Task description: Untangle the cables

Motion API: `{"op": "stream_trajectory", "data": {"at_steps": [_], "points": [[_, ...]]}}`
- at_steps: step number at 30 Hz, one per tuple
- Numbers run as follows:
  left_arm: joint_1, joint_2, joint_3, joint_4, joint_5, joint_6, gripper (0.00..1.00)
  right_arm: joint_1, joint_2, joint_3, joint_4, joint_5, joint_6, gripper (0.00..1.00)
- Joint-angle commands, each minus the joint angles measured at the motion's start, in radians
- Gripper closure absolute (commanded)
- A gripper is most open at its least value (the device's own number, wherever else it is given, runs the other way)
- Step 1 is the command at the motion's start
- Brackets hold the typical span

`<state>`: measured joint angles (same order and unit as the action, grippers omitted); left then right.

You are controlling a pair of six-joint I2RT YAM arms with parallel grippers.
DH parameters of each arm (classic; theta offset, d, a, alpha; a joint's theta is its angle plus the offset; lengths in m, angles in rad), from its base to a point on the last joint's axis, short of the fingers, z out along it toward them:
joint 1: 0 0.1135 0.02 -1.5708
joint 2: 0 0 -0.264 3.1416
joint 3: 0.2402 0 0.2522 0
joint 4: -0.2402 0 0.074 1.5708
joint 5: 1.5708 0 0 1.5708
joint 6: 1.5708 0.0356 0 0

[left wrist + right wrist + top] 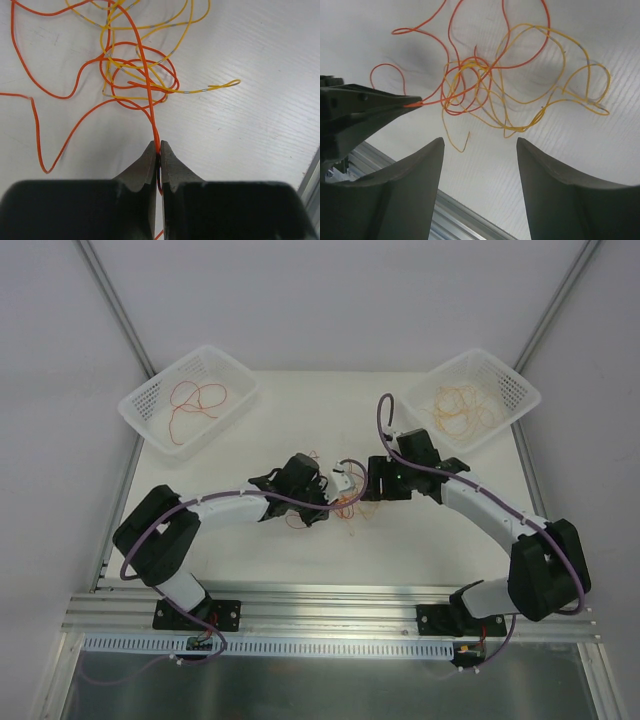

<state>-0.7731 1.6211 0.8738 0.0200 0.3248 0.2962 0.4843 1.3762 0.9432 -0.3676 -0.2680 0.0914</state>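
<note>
While your left tool (159, 146) is clamped shut on one red cable (146, 75) at lower centre of its wrist view, your right tool (480, 142) hangs open over the cables (348, 502), a red-and-yellow tangle lying at frame centre on the counter (300, 425), between the two tools.

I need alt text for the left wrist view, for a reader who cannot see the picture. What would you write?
The left hand is shut on a thin red cable, pinched between its two dark fingertips. The cable runs into a loose tangle of red and yellow cables lying on the white table.
</note>
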Motion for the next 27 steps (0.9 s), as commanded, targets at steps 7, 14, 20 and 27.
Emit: {"op": "stream_trajectory", "data": {"at_steps": [7,14,20,27], "points": [[-0.008,-0.113,-0.032,-0.015,0.043,-0.043,1.0,0.004,0.133,0.066,0.104,0.044,-0.051,0.39],[-0.003,-0.176,-0.039,-0.06,-0.022,-0.083,1.0,0.002,0.144,0.059,0.113,0.078,-0.059,0.85],[0.145,-0.276,-0.015,-0.14,-0.076,-0.256,1.0,-0.053,0.031,-0.015,0.029,0.134,-0.045,1.0],[0.399,-0.447,0.042,-0.265,-0.145,-0.466,1.0,-0.2,-0.175,-0.046,-0.157,0.188,0.005,0.99]]}}
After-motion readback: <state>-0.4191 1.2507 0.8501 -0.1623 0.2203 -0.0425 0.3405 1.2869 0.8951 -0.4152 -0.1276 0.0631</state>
